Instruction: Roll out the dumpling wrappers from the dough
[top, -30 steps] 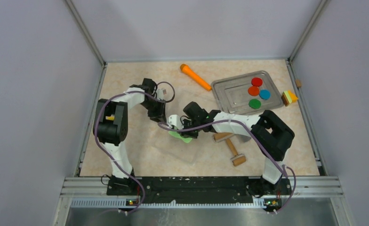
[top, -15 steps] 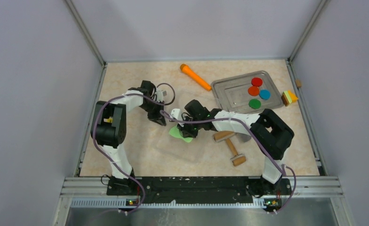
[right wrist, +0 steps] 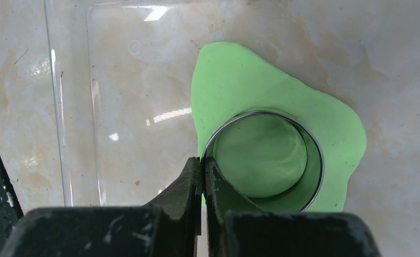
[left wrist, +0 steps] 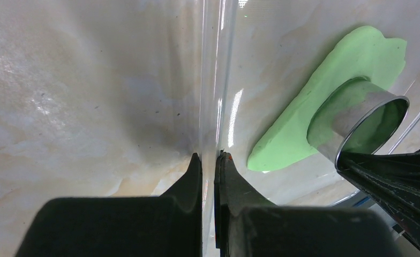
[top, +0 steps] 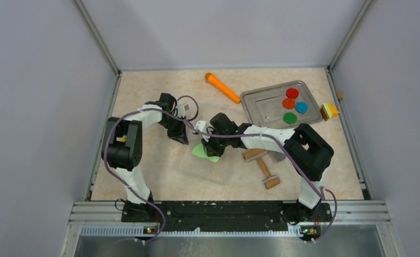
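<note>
The light green dough (right wrist: 234, 80) lies as a flat irregular sheet on a clear plastic board (right wrist: 122, 107). My right gripper (right wrist: 203, 159) is shut on the wall of a metal ring cutter (right wrist: 261, 114) that stands pressed into the dough. My left gripper (left wrist: 208, 156) is shut on the board's upright edge (left wrist: 213, 80), left of the dough (left wrist: 352, 59) and cutter (left wrist: 352, 101). From above, both grippers are mid-table, only the right (top: 212, 149) one over the dough (top: 201, 151). Four separate dumpling wrappers are in the tray at the back right.
A wooden rolling pin (top: 264, 167) lies right of the board. A metal tray (top: 261, 110) at the back right holds red, orange, blue and dark green wrappers. An orange stick (top: 222, 87) lies behind, and a small coloured block (top: 329, 111) sits by the right wall.
My left gripper's jaws have closed onto the board's edge and the arm has shifted slightly toward me. The right gripper keeps its hold on the ring cutter over the dough.
</note>
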`<state>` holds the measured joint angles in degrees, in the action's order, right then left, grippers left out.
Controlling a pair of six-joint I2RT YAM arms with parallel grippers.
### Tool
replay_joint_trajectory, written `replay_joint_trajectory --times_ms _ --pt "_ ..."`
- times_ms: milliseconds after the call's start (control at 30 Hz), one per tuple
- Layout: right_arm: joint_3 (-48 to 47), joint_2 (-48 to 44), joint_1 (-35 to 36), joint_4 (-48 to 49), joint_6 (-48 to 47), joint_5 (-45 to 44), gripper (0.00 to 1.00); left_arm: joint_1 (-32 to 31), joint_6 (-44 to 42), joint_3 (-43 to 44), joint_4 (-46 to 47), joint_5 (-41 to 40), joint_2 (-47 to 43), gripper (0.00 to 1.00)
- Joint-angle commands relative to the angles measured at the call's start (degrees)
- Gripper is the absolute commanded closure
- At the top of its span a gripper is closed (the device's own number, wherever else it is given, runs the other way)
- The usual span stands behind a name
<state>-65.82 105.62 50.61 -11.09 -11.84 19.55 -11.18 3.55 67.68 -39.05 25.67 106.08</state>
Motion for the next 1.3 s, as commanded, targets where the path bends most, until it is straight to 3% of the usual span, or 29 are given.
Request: replay_joint_trajectory --times_ms 0,67,133,200,600,700,833,900,1000,1100,1267 --pt "-2.0 1.3 -1.1 -4.9 1.8 -1.0 1.00 0.3 1.3 -1.4 -2.5 1.2 -2.0 1.00" --pt "-2.9 -0.3 -1.1 -6.0 1.4 0.0 0.97 0.3 1.3 -1.3 -2.5 2.3 -1.6 1.00" --pt "-4.2 -1.4 -1.1 -7.3 1.0 1.3 0.84 0.3 1.4 -1.2 -2.3 2.6 -1.6 1.00" --pt "-5.5 -2.2 -1.1 -8.6 0.9 2.2 0.76 0.3 1.4 -0.9 -2.3 2.7 -1.4 1.00" --pt "-9.2 -8.6 -2.3 -12.4 -1.2 7.3 0.70 0.3 0.6 -0.7 -2.3 3.2 -1.9 1.00" --pt "-5.4 -12.9 -6.1 -9.2 1.3 8.1 0.63 0.3 -0.1 -0.1 -2.7 3.5 -1.9 0.99" --pt "-2.0 -13.1 -15.0 -8.5 10.5 9.4 0.52 0.3 -0.8 0.8 -2.8 3.8 -1.8 0.92" --pt "-0.3 -13.1 -17.7 -8.9 11.4 9.8 0.51 0.3 -1.2 1.4 -3.1 4.1 -1.8 0.82" --pt "-0.4 -13.7 -18.2 -11.7 5.9 9.6 0.51 0.2 -1.7 2.0 -3.5 3.9 -2.8 0.67" --pt "-5.0 -13.0 -17.3 -15.1 -1.7 11.6 0.50 0.4 -1.2 1.8 -2.7 2.7 -4.7 0.60" --pt "-14.5 -9.8 -9.4 -18.8 -17.9 5.4 0.39 0.9 0.9 1.1 -2.5 2.6 -3.9 0.51"
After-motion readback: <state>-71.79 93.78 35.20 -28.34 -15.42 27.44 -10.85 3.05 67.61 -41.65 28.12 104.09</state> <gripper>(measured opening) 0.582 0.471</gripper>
